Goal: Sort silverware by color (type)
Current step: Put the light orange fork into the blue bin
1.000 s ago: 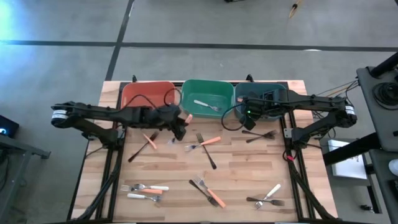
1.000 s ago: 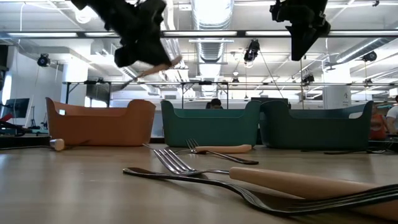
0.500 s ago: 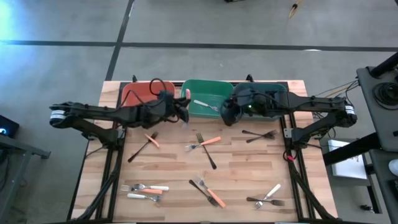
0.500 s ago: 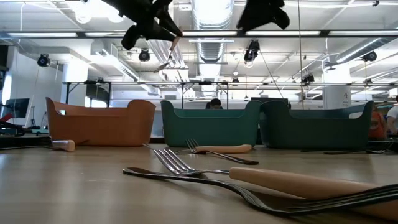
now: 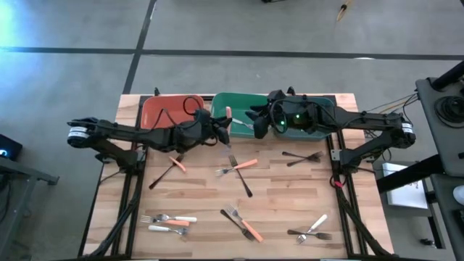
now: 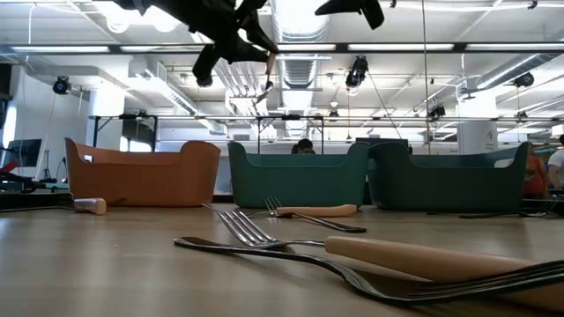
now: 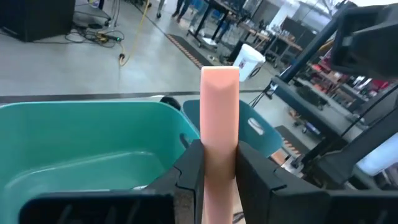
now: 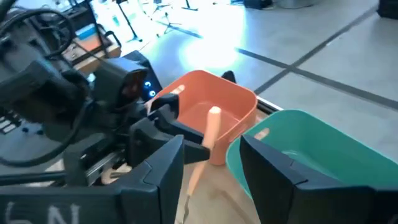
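- Green bin (image 5: pixel 243 116) directly beneath both claws; red-orange bin (image 5: pixel 170 111) just beside left claw.
- Left claw (image 7: pixel 214 163) pinching orange-handled fork (image 7: pixel 219 118), raised over green bin's edge.
- Right claw (image 8: pixel 211 163) spread, empty, facing left claw, near the fork.

Right tool (image 8: pixel 208 163) partly open; beyond, left tool (image 8: pixel 163 118) grips an orange-handled fork (image 8: pixel 211 134) before orange bin (image 8: pixel 233 102).
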Robot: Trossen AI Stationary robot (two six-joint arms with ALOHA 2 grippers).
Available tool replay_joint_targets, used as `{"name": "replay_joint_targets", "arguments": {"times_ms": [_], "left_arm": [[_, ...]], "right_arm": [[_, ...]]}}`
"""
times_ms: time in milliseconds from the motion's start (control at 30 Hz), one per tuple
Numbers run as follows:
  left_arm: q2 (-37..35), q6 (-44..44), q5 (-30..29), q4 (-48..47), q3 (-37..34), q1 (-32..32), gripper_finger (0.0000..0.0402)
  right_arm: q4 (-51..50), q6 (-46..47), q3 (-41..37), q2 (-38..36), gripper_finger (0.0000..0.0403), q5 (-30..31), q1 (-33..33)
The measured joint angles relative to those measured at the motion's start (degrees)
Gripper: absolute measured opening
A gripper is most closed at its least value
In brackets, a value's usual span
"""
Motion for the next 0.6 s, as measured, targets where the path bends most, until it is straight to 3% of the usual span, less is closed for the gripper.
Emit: {"name": "replay_joint_targets", "arguments": {"times_ms": [267, 600], "left_arm": [[2.9, 0.3, 2.8, 3.5, 2.5, 0.0, 0.005], [8.4, 3.1, 1.6, -9.9, 15.7, -0.2, 0.005]], "right_arm": [[1.4, 5.0, 0.0, 3.3, 0.0176, -0.1, -0.4], [1.7, 6.8, 0.8, 3.6, 0.0171, -0.6, -0.7]]}}
